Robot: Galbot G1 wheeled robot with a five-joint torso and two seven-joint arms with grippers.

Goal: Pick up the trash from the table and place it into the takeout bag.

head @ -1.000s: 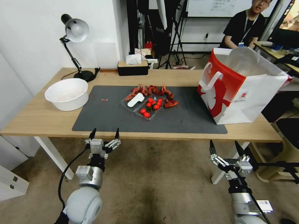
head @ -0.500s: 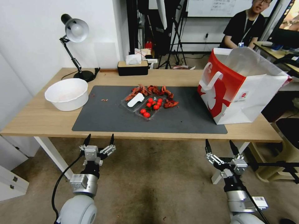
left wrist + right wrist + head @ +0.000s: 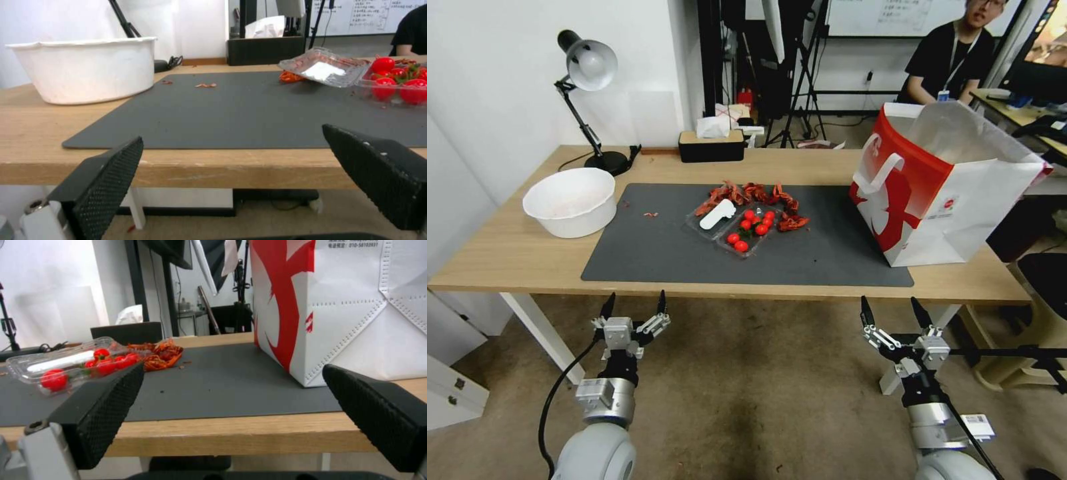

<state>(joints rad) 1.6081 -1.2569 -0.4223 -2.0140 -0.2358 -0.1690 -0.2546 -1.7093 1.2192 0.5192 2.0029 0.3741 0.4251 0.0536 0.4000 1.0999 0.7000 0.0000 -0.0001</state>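
Observation:
On the table [image 3: 507, 257] lies a dark grey mat [image 3: 660, 257] with the trash in its middle: a clear clamshell tray [image 3: 737, 227] holding a white label and red cherry tomatoes, with red shell scraps [image 3: 754, 195] behind it. The takeout bag [image 3: 940, 200], red-fronted with white sides, stands open at the mat's right end. My left gripper [image 3: 634, 303] and right gripper [image 3: 892, 309] hang just in front of the table's front edge, both open and holding nothing. From the left gripper [image 3: 231, 176] the tray [image 3: 329, 65] is ahead; from the right gripper [image 3: 231, 413] the bag [image 3: 356, 306] is close.
A white bowl [image 3: 570, 200] sits on the table's left part, with a desk lamp [image 3: 587, 67] behind it and a black tissue box [image 3: 712, 145] at the back edge. Small red crumbs [image 3: 650, 215] lie on the mat. White table legs [image 3: 540, 333] stand below.
The left gripper has sunk lower and drawn back from the table's front edge, and the right gripper has shifted slightly left, both staying open. The things on the table have not moved.

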